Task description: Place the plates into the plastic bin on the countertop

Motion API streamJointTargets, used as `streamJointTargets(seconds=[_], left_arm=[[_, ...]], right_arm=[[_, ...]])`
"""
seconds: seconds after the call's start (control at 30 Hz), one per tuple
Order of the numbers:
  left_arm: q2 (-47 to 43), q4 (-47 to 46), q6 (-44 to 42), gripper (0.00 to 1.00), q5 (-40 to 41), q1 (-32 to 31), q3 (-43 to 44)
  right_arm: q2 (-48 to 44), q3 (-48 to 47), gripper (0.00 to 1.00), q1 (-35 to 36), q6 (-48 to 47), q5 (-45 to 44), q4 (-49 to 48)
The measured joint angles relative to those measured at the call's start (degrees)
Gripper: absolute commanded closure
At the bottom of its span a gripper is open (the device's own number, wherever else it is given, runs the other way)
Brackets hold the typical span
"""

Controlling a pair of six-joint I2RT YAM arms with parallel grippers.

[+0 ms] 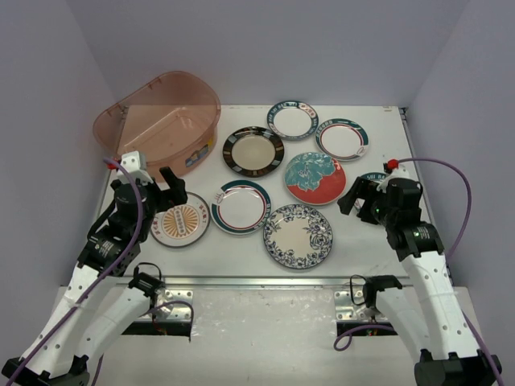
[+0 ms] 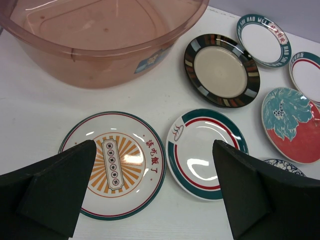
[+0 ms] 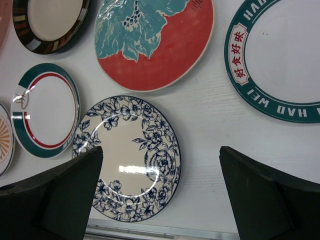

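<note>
Left claw (image 2: 152,145): jaws wide, holding nothing, poised above two plates.
Plastic bin (image 1: 201,137): far left of the tabletop (image 1: 378,241), nothing in it; every plate lay flat outside it.
Orange sunburst plate (image 1: 179,219) and teal-and-red-ringed plate (image 1: 241,207): just beside each other. Risk: gripping one rim could nudge its neighbour.
Black-rimmed cream plate (image 1: 253,150): near the bin. Risk: a low carry could knock the light tub aside.
Blue floral plate (image 1: 298,236): close to the front edge. Risk: a finger skidding on the glaze could push it over.
Red-and-teal plate (image 1: 315,178): mid-tabletop.
Teal-lettered plate (image 3: 280,60): partly under the right arm in the top view, so easily clipped.
Right claw (image 3: 160,150): jaws wide, holding nothing, above bare table just right of the floral plate.
</note>
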State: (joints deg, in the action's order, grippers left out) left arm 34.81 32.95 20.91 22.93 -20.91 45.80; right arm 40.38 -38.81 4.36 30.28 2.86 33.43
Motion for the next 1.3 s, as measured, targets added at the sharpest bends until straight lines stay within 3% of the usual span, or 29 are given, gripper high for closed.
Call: streamJointTargets(seconds=[0.2,0.4,0.6,0.97,1.13,1.3], left_arm=[[0.9,-0.2,0.0,0.0,-1.2,0.0,0.0],[1.7,-0.3,0.0,0.0,-2.4,0.0,0.0],[2.4,-1.0,-0.2,0.0,-4.4,0.0,0.0],[3.8,-1.9,-1.0,0.0,-7.2,0.0,0.0],[4.1,-1.9,-1.1,0.0,-7.7,0.0,-0.2],[4.1,-1.9,-1.1,0.0,-7.8,0.0,-0.2]], right_arm=[[0.2,3.2,0.01,0.0,3.2,-1.5,-2.3],[3.4,12.5,0.01,0.0,12.3,-2.5,-12.4],[13.3,19.8,0.01,0.0,20.9,-2.4,-27.8],[31.5,23.1,0.05,2.7,33.1,-5.9,-51.5],[38.5,21.0,0.26,2.9,37.3,-7.8,-57.9],[47.4,16.8,0.65,2.9,40.2,-9.1,-62.1]])
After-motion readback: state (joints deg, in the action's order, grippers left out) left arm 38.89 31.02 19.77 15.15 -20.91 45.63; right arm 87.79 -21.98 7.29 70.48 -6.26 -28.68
